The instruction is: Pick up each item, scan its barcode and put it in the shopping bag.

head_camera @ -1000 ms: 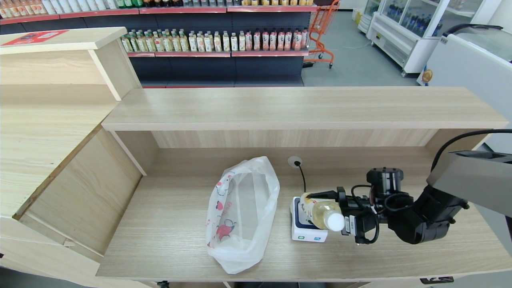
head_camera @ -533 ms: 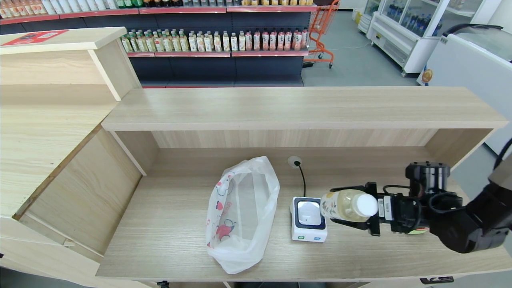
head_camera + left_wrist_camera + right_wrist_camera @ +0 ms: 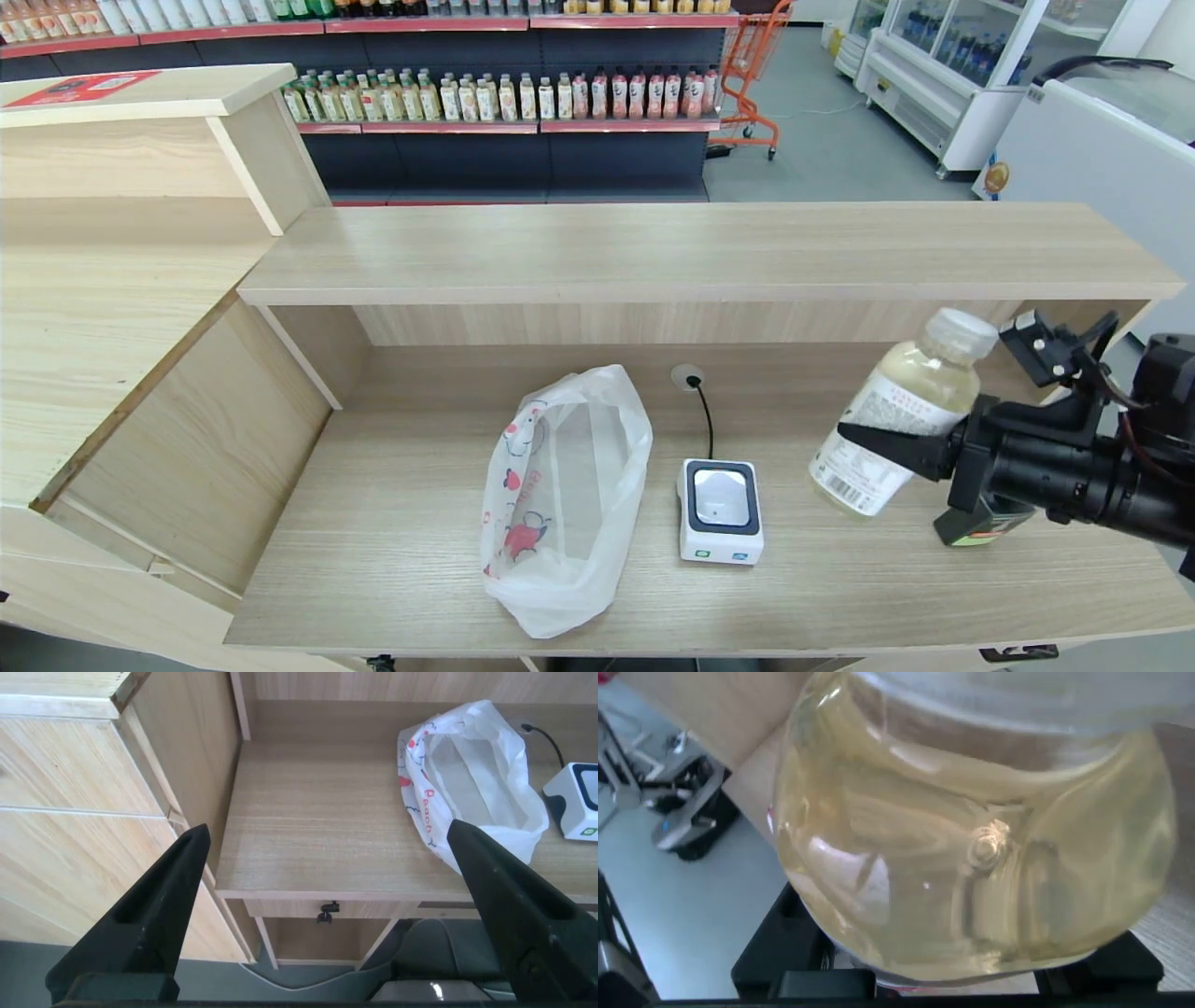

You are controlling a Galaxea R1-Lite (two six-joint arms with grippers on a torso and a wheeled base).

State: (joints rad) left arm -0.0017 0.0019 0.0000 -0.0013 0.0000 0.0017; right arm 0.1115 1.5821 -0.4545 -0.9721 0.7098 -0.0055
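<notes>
My right gripper (image 3: 910, 439) is shut on a clear bottle of pale yellow drink (image 3: 901, 415), held above the right part of the counter, tilted with its white cap up and away and its barcode label facing the head camera. The right wrist view looks straight at the bottle's clear shoulder. The white barcode scanner (image 3: 719, 509) sits on the counter left of the bottle, its cable running back to a hole. The white shopping bag (image 3: 560, 495) lies open further left, also in the left wrist view (image 3: 472, 770). My left gripper (image 3: 327, 882) is open, off the counter's left front corner.
The counter (image 3: 392, 551) has a raised ledge (image 3: 709, 247) behind and a wooden side wall (image 3: 187, 448) on the left. Shelves of bottles (image 3: 504, 93) and chest freezers (image 3: 1092, 140) stand in the store beyond.
My right gripper lifted the bottle off the scanner, carried it right and up, and turned it from lying flat, cap toward me, to nearly upright.
</notes>
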